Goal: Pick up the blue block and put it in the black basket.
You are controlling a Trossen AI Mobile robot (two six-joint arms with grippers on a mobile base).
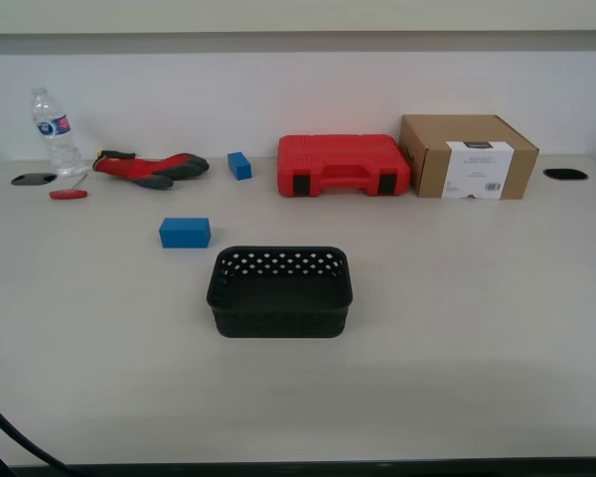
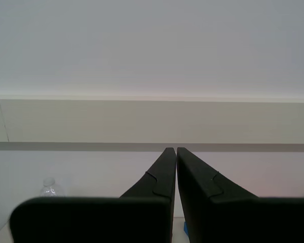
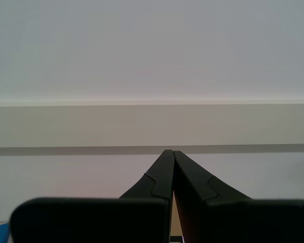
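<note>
The blue block [image 1: 185,233] lies on the pale table in the exterior view, left of and slightly behind the black basket [image 1: 279,291], which stands empty mid-table. No arm shows in the exterior view. My first gripper [image 2: 173,150] is shut with nothing between its fingertips and points at the far wall. My second gripper [image 3: 169,152] is also shut and empty, aimed at the wall. Neither wrist view shows the basket; the block is not clearly seen in either.
A smaller blue cube [image 1: 239,165], a red tool case [image 1: 343,164], a cardboard box [image 1: 467,156], red and black gloves [image 1: 151,167], a water bottle [image 1: 55,131] and a red-handled tool [image 1: 68,194] sit along the back. Cable holes [image 1: 564,174] mark the table's far corners.
</note>
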